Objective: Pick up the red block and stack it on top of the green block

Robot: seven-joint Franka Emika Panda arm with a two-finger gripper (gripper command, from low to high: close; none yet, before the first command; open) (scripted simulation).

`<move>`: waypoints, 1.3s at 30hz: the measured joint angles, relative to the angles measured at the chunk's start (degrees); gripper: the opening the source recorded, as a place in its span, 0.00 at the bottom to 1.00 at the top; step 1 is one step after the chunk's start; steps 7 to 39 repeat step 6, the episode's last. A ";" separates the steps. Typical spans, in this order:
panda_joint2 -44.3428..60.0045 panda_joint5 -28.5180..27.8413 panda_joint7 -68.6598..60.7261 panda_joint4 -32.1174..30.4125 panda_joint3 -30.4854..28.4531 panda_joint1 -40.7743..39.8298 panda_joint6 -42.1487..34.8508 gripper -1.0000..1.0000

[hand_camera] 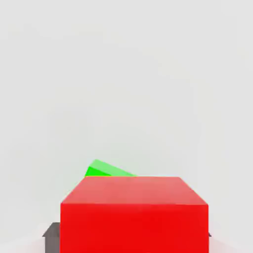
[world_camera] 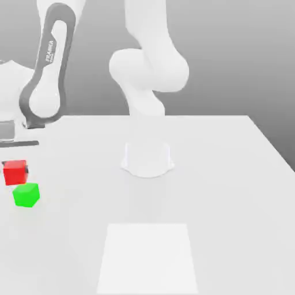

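While the fingers (hand_camera: 134, 236) clamp the red block (world_camera: 15, 172) between them, the cube hangs clear of the white bench (world_camera: 230, 190) near the exterior view's left edge. The green block (world_camera: 26, 195) sits on the bench just beside and below the fingers' load, on the side nearer the exterior camera. Seen from the hand, the red cube fills the space between the fingers, and a green corner (hand_camera: 106, 169) peeks out past its far top edge, so the target lies a little beyond the fingers and not squarely under them.

The risk from here, judging by that offset, is a lowering that starts too soon: the red cube could land on an edge of the green one, tip off, or shove it across the bench. Because the red cube looks about the same size as its base, even a small misalignment could leave it overhanging and unstable once the fingers let go. A release from too high could also make it bounce or slide off. The grip itself looks secure, with the cube sitting level between the fingers.

Counted: one red block, one green block, one arm (world_camera: 147, 69) rising from the middle of the bench, and one pale square patch (world_camera: 148, 256) marked on the bench well away from the fingers.
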 joint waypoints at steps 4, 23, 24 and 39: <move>2.49 2.27 -1.69 0.05 1.22 -0.58 1.26 0.00; 3.70 3.10 -2.33 0.06 1.76 -0.83 1.88 1.00; 3.70 3.10 -2.33 0.06 1.76 -0.83 1.88 1.00; 3.70 3.10 -2.33 0.06 1.76 -0.83 1.88 1.00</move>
